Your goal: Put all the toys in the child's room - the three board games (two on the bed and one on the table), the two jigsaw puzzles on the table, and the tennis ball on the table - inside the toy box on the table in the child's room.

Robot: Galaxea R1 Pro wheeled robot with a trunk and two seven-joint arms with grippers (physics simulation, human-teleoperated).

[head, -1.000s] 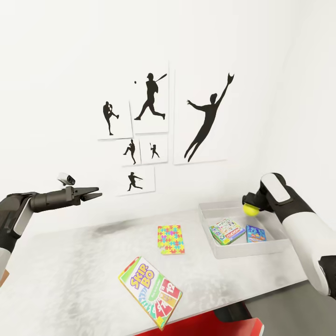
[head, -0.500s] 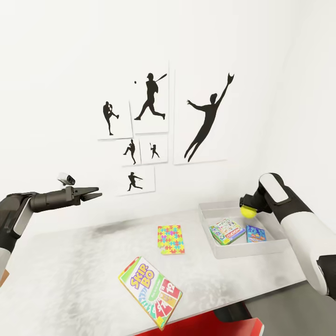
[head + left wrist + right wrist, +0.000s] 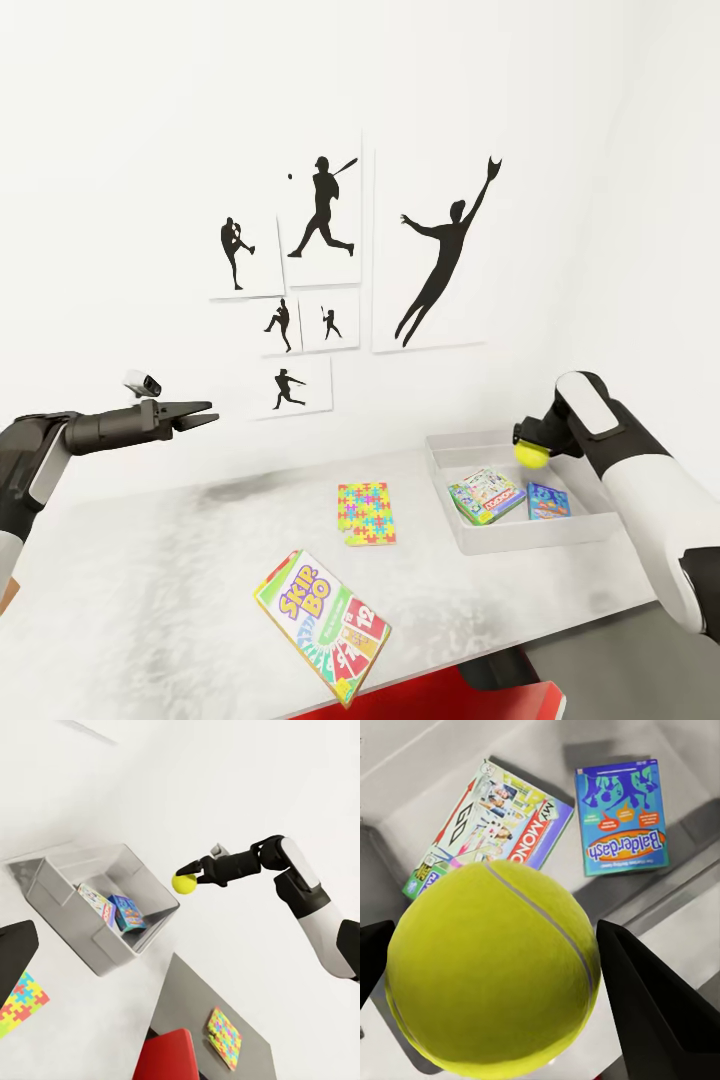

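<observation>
My right gripper (image 3: 530,443) is shut on the yellow-green tennis ball (image 3: 534,454), held just above the back of the pale grey toy box (image 3: 500,545) on the table (image 3: 150,580). The ball (image 3: 491,967) hangs over a green-edged white-and-red board game (image 3: 487,817) and a blue board game (image 3: 622,817) lying in the box. The SKIP-BO box (image 3: 322,625) lies at the table's front edge. One jigsaw puzzle (image 3: 366,513) lies left of the box. My left gripper (image 3: 205,413) hovers open and empty above the table's left end.
A second jigsaw puzzle (image 3: 223,1037) lies on a lower dark grey cabinet (image 3: 187,990) beyond the table's right end. A red chair (image 3: 510,700) stands under the table's front edge. Black silhouette sport prints (image 3: 320,260) hang on the white wall behind.
My right gripper with the tennis ball has shifted slightly left over the toy box, then stayed still. The left arm has not moved.
</observation>
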